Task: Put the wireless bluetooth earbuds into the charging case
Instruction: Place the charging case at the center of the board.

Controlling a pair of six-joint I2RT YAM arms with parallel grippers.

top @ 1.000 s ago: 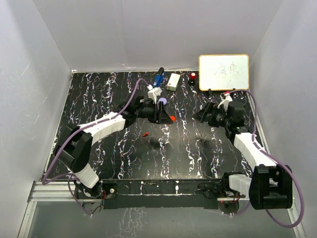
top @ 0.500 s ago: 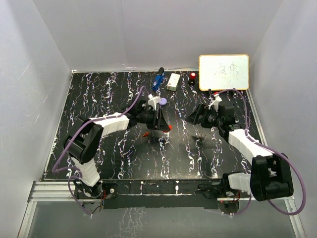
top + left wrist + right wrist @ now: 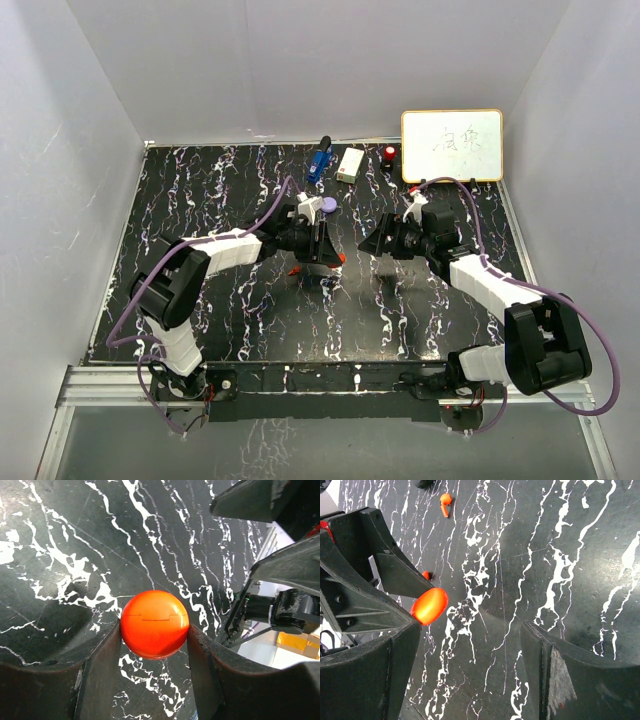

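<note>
Swung leftward since a second ago, the right gripper (image 3: pixel 470 645), fingers apart, nears the orange round plastic charging case (image 3: pixel 155 624) clamped in the left gripper (image 3: pixel 155 630) over the black marbled table (image 3: pixel 570 555), its closed lid seemingly needing opening before the small red stemmed earbud (image 3: pixel 445 501) lying beyond goes in.

Blk/white arm links (image 3: pixel 225 247); purple cables (image 3: pixel 268 200); matte blk fingers (image 3: pixel 100 675).
</note>
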